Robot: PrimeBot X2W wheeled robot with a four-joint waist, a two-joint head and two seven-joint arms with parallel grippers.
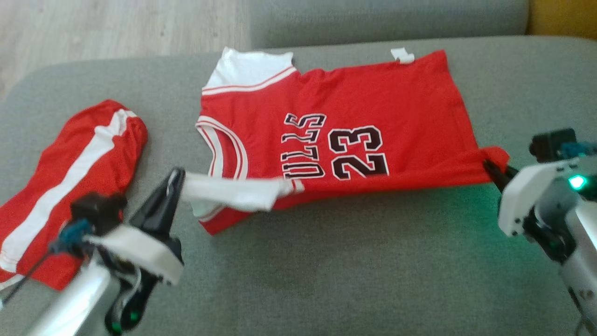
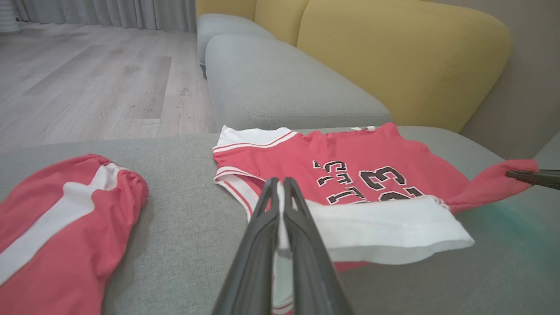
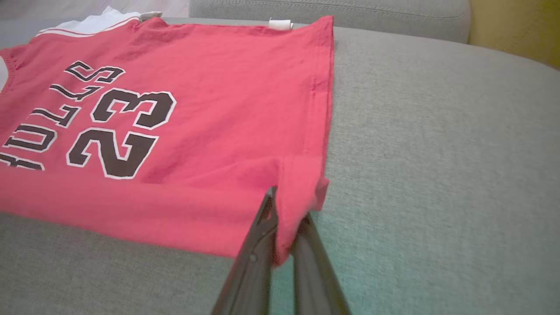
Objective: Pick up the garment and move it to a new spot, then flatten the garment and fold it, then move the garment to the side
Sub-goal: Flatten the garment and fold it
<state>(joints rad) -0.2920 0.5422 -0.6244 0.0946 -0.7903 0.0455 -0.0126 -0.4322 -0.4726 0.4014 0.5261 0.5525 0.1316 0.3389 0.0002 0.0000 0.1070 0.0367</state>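
Note:
The garment is a red jersey with white sleeves and a black "23", spread across a grey sofa seat. My left gripper is shut on its near white sleeve, whose cloth stretches away from my fingertips. My right gripper is shut on the near red hem corner, pinched between the dark fingers. The near edge of the jersey is lifted and pulled taut between the two grippers. The right gripper's finger also shows at the right edge of the left wrist view, holding that corner.
Red shorts with a white stripe lie on the seat left of the jersey, close to my left arm. A yellow sofa back rises behind the seat, and wooden floor lies beyond. Bare grey cushion stretches in front.

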